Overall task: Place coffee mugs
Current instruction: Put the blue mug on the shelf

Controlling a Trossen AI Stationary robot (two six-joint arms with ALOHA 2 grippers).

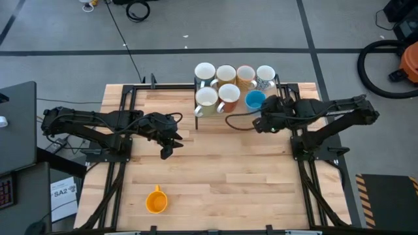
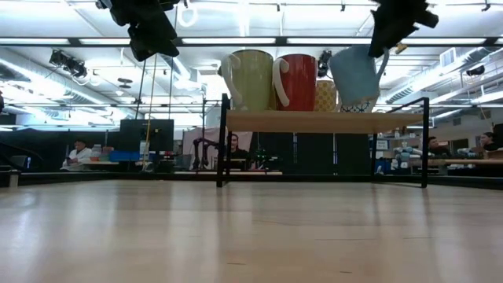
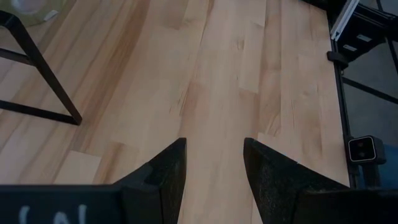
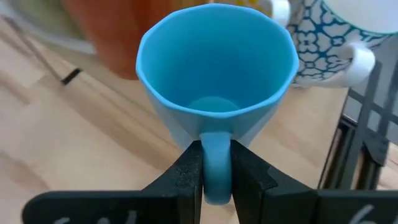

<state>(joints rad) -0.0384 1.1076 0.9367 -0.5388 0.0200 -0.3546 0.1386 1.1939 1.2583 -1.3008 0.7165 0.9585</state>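
**Blue mug pinched by its handle at the rack; orange mug alone on the table**

Readable writing is scarce. You have a white sheet [image 1: 60, 194] lying off the table's left front corner with "SA2" printed on it; the smaller print below it cannot be read. No brand shows on any mug.

Your right gripper [image 4: 216, 171] has its dark fingers pressed against both sides of the handle of the blue mug [image 4: 214, 74], pinching it. The mug is glossy, faceted, flaring to a wide many-sided rim, with a looped handle. In the high view it sits at the right end of the front row of the rack [image 1: 196, 108], a wooden shelf on a thin black metal frame at the table's far edge. In the low view the blue mug hangs tilted, its base close to the shelf; you cannot tell whether it touches.

Six other mugs stand on the rack: four in the back row, two in the front. The pale green mug [image 2: 249, 79] and the red mug [image 2: 297, 81] stand upright side by side at the front. Just beside the blue mug is a white mug [image 4: 348, 31] with a teal lattice pattern.

The orange mug [image 1: 156, 200] lies apart on the light wood table [image 1: 228, 176], near the front left.

Your left gripper [image 3: 213, 171] hovers over bare planks, fingers spread, holding nothing.
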